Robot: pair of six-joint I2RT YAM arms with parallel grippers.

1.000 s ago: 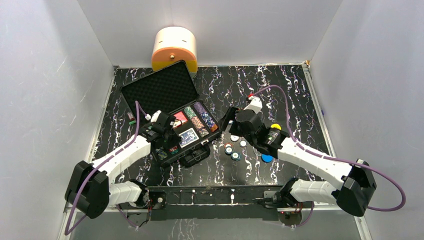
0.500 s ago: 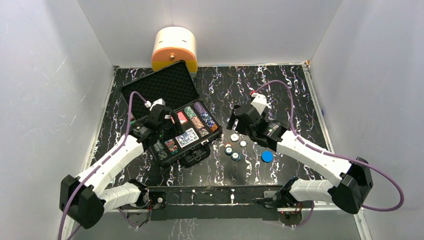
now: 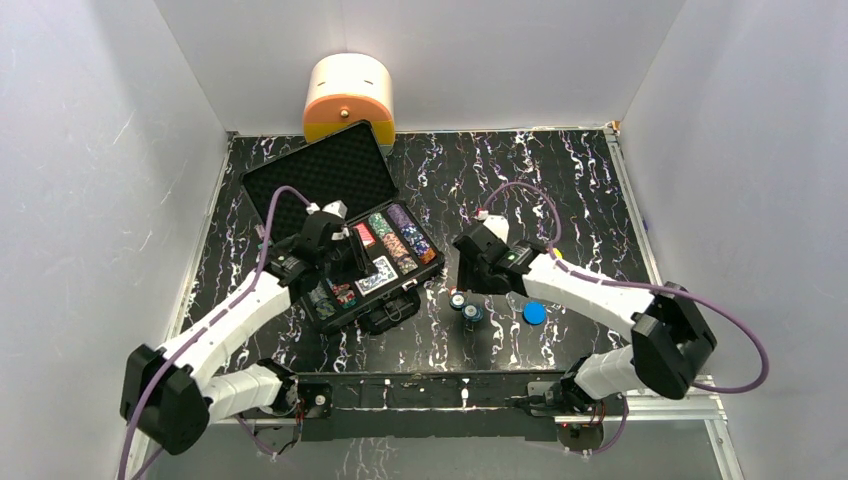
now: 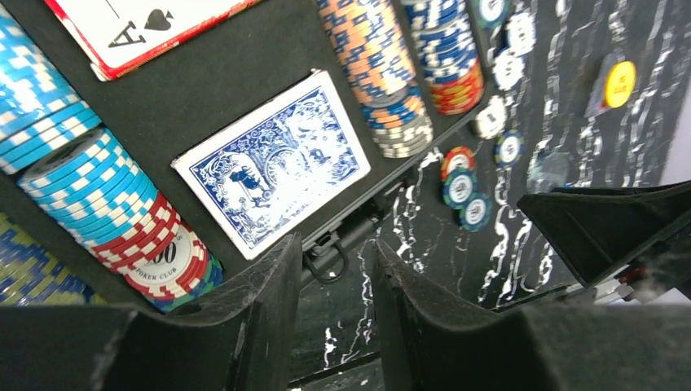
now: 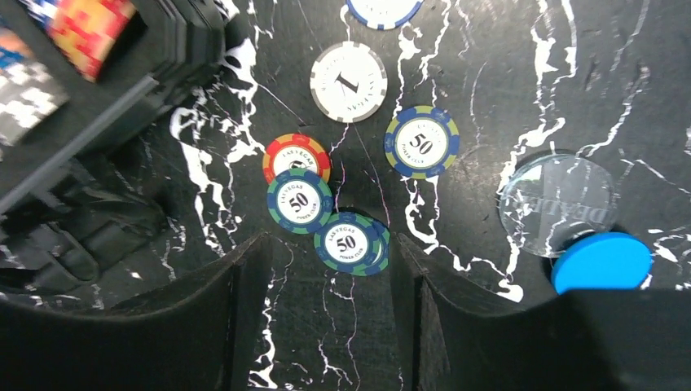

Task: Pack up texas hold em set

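Observation:
The black briefcase (image 3: 322, 305) lies open at centre left, its foam lid (image 3: 320, 175) tipped back. Inside are rows of chips (image 4: 81, 187), a blue deck (image 4: 273, 169) and a red deck (image 4: 147, 24). My left gripper (image 3: 347, 262) hovers over the case's front part, jaws a little apart and empty (image 4: 334, 248). My right gripper (image 3: 466, 266) is open, low over loose chips (image 5: 350, 243) on the table to the right of the case. Other chips (image 5: 421, 142), a clear disc (image 5: 558, 204), a blue disc (image 5: 601, 261) and a yellow disc (image 4: 620, 84) lie nearby.
A cream-and-orange rounded container (image 3: 349, 97) stands at the back behind the lid. White walls close in the black marbled table (image 3: 560, 180) on three sides. The case's front latch (image 4: 326, 257) juts toward the arms' bases.
The left gripper let go and rose over the case, then narrowed. The right gripper swung down and toward the front over the loose chips, its jaws narrowing, and now hides the white chips from above.

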